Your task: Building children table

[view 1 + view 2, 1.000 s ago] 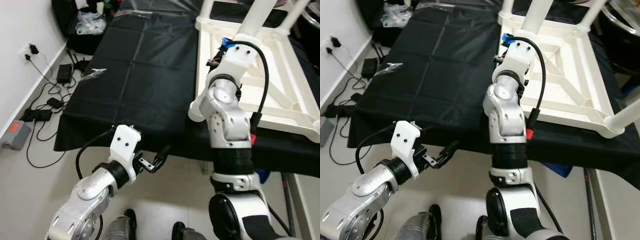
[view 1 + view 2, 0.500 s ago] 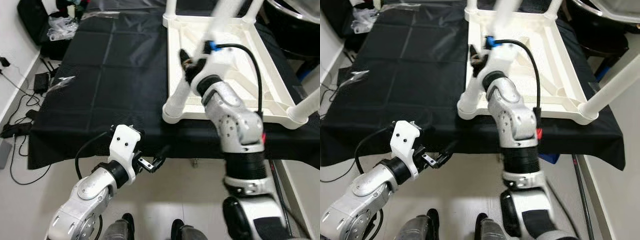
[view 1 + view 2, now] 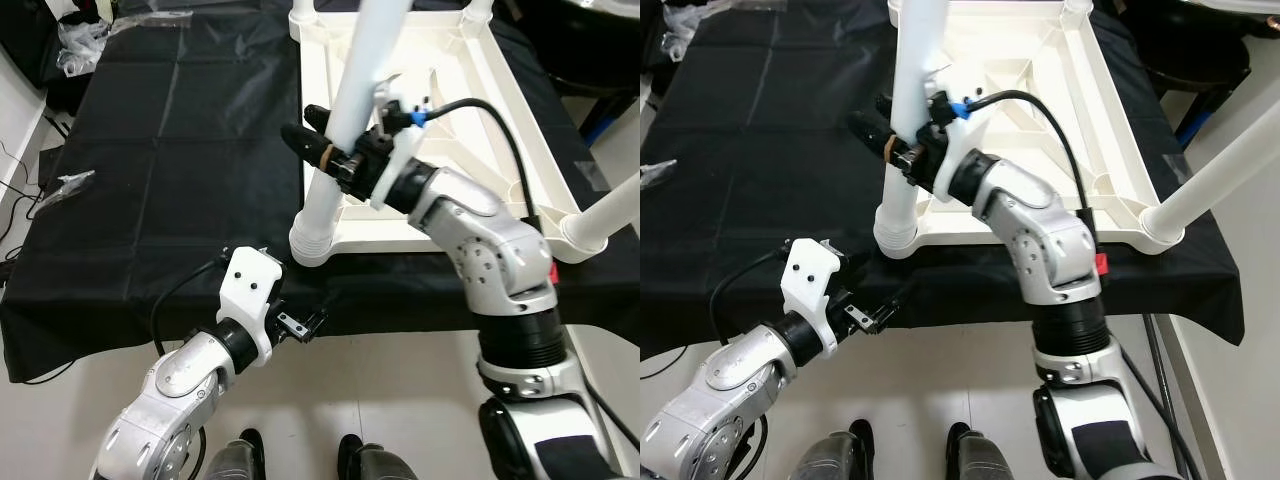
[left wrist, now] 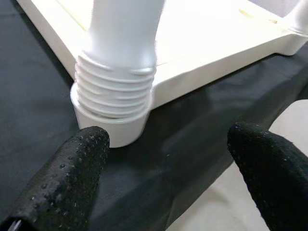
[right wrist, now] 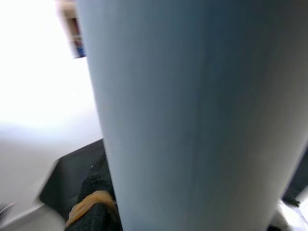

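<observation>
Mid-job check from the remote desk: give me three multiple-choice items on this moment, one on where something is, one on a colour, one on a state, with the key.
1. Where is the right gripper?
A. On the table leg at the near left corner of the upturned white table
B. Down at the floor
C. On the plastic bag

2. What colour is the cloth under the white table?
A. Red
B. Black
C. Yellow

3. How is the left gripper?
A. Shut on the leg
B. Shut on the cloth
C. Open, holding nothing

Key: 1 A, its black fingers sit on either side of the white leg, above the threaded socket. 2 B, the cloth is black all over. 3 C, the left wrist view shows the two finger pads wide apart with nothing between them, short of the corner.
</observation>
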Available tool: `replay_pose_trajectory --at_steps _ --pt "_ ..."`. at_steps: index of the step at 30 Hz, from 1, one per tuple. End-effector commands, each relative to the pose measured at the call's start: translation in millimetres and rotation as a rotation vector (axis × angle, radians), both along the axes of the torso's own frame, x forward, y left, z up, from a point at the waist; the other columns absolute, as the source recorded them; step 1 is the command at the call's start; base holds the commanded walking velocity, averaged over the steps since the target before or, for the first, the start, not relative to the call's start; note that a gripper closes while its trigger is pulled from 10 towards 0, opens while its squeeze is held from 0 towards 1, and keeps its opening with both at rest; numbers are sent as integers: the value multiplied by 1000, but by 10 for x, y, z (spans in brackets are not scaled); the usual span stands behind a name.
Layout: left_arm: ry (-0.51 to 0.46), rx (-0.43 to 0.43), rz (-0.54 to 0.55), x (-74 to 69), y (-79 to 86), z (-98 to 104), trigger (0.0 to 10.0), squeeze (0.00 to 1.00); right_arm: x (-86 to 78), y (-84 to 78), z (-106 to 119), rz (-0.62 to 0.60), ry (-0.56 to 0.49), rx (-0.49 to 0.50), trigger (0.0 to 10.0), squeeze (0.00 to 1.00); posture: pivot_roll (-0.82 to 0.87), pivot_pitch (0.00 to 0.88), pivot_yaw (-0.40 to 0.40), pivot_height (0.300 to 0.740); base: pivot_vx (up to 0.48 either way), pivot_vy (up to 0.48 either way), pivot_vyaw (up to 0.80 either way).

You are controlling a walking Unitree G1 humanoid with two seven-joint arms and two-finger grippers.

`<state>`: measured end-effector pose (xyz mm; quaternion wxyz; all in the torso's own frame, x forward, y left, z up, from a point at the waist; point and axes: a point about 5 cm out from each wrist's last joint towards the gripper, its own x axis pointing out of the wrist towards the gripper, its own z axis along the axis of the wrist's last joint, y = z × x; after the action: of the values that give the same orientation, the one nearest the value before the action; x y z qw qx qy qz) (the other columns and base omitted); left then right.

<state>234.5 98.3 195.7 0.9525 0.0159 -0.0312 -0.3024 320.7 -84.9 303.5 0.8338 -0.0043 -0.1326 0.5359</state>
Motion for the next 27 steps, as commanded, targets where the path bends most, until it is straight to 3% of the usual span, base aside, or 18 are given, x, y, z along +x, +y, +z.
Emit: replay_pose_trajectory --at_steps 1,4,7,10,12,19,23,25,27 --pt "17 1 -4 -24 0 -42 10000 0 -15 117 -402 148 145 -102 10000 0 170 337 -26 740 0 0 0" --pt "23 -8 -18 -36 -19 -37 10000 0 -34 105 -324 261 66 -150 10000 0 172 339 -30 740 0 0 0" --pt "31 -18 -31 -49 -32 -36 10000 0 -32 104 -302 292 44 -172 10000 0 172 339 -30 740 0 0 0" --pt "88 -38 -151 -187 -134 -81 10000 0 0 149 -230 378 -11 -232 10000 0 176 344 -32 740 0 0 0" --pt "88 -38 -151 -187 -134 -81 10000 0 0 149 -230 378 -11 -232 10000 0 176 344 -32 740 0 0 0" --pt "207 -99 -426 -495 -332 -117 10000 0 68 245 -132 472 -79 -283 10000 0 174 350 -36 740 0 0 0" --pt "235 -106 -479 -567 -355 -140 10000 0 71 271 -107 506 -87 -288 10000 0 173 350 -39 740 0 0 0" --pt "271 -113 -547 -671 -389 -168 10000 0 55 324 -24 614 -87 -261 10000 0 172 354 -41 740 0 0 0" --pt "275 -119 -558 -685 -399 -166 10000 0 44 336 8 673 -75 -241 10000 0 175 353 -43 740 0 0 0"
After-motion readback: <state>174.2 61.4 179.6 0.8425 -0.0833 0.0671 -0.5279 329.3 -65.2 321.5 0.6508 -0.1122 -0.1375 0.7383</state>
